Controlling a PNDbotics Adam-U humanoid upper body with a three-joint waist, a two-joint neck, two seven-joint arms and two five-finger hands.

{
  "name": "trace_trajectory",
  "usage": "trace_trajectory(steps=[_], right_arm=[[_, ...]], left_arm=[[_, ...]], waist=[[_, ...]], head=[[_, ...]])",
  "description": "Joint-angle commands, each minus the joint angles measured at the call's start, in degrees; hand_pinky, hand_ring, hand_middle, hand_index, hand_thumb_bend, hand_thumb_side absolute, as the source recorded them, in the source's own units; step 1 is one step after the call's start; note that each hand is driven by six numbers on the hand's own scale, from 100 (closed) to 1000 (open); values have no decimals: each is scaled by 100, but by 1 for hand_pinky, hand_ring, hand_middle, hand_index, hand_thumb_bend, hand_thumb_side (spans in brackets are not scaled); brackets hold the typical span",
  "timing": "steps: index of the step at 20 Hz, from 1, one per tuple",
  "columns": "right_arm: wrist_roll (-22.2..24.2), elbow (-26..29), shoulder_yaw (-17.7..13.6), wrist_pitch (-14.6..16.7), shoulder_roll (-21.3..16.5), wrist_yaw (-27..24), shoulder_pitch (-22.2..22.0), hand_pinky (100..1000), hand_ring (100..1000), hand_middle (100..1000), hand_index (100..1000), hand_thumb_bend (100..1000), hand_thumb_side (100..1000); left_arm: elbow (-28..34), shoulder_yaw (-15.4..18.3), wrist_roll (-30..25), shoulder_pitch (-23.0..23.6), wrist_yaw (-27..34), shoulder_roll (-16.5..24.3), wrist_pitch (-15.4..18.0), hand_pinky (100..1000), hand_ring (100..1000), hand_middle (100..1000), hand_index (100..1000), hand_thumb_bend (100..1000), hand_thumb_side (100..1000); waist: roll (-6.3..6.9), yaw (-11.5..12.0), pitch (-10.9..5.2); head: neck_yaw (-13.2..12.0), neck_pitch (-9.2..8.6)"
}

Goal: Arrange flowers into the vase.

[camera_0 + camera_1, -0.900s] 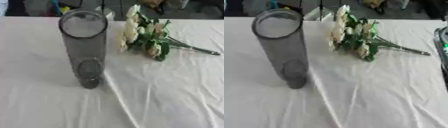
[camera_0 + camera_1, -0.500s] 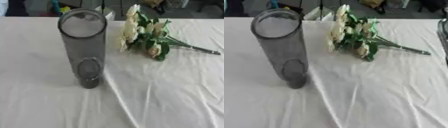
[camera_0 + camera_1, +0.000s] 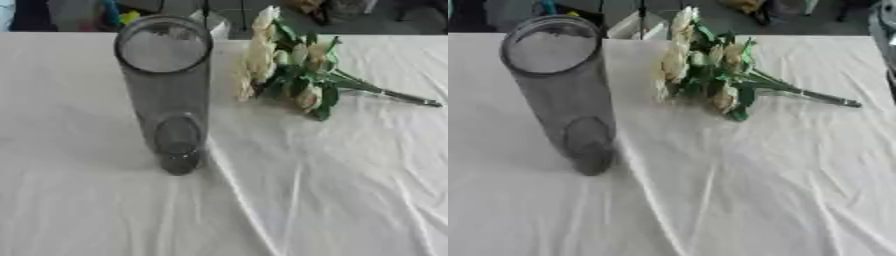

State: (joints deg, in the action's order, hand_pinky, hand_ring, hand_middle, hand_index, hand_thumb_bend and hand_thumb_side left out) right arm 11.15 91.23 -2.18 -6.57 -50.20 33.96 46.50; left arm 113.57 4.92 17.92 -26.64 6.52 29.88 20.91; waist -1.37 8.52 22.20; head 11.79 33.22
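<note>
Tablecloth (image 3: 332,200), vase and flowers, only part of my right hand in view, at the right eye's upper right edge.

White cloth fills the frame; the tall grey see-through vase (image 3: 166,95) stands upright at left centre, and the bunch of cream flowers (image 3: 293,75) lies on the cloth at upper right, just beside it, stems pointing right.
</note>
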Motion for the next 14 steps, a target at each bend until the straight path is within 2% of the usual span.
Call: trace_trajectory(steps=[1, 3, 7, 14], right_arm=[[300, -608, 94, 294, -246, 277, 321, 781, 862, 844, 920, 168, 1000], [449, -1033, 154, 506, -181, 375, 549, 799, 905, 861, 926, 171, 1000], [571, -1710, 219, 807, -34, 561, 920, 811, 932, 874, 938, 176, 1000], [522, -2574, 244, 995, 255, 977, 1425, 810, 928, 876, 942, 165, 1000]], left_arm=[[102, -12, -23, -23, 17, 164, -15, 776, 903, 938, 988, 100, 1000], [102, -21, -31, -22, 25, 164, -24, 776, 903, 938, 988, 100, 1000], [102, -35, -47, -37, 34, 164, -30, 775, 903, 937, 988, 100, 1000], [102, -58, -80, -66, 51, 166, -16, 775, 902, 937, 988, 100, 1000]], waist=[[90, -1, -212], [84, 2, -219], [76, 16, -222], [61, 70, -185]], head=[[41, -7], [47, -43], [66, -135], [134, -220]])
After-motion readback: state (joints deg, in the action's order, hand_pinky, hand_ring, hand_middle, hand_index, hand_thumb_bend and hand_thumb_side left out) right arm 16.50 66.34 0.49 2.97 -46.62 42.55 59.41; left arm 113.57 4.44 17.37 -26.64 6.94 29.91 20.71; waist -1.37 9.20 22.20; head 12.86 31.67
